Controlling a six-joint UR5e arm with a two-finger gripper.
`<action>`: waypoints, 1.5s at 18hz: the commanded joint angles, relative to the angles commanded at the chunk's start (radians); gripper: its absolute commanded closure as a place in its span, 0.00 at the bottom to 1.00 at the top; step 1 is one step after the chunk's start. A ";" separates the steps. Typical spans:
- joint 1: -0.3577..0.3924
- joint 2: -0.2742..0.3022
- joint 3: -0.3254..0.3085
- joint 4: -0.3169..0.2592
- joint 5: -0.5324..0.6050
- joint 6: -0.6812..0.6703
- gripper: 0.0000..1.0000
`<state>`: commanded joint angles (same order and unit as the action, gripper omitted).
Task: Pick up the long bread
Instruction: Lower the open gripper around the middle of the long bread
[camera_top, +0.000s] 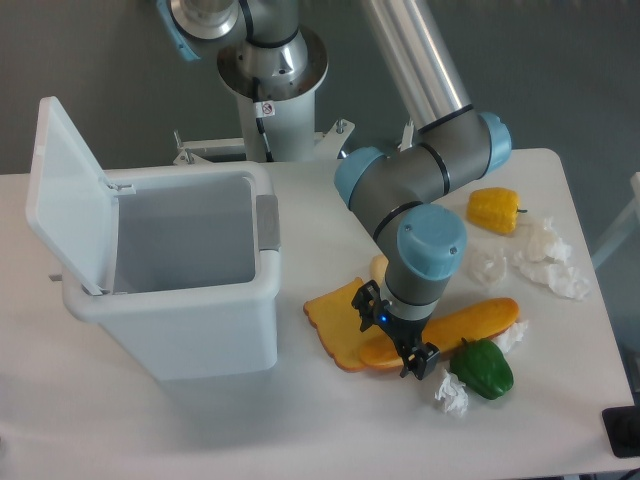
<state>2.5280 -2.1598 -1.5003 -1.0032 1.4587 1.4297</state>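
Gripper (394, 333) is low over the left half of the long bread (470, 323), fingers spread and straddling it, nothing clamped yet. The loaf lies on the table (560, 200) with its left end resting on the toast slice (335, 318) and a green pepper (482, 368) just beside its right half. Judgement: hollow plastic toy, so light and stiff, but glossy and rounded, likely to slip. Best hold is across the narrow width, nearer mid-length to limit tipping.
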 joint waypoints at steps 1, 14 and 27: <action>0.000 -0.006 0.006 0.000 0.017 0.000 0.00; -0.014 -0.034 0.009 -0.002 0.032 -0.002 0.00; -0.014 -0.029 0.003 -0.005 0.034 -0.011 0.31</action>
<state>2.5142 -2.1890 -1.4972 -1.0078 1.4926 1.4189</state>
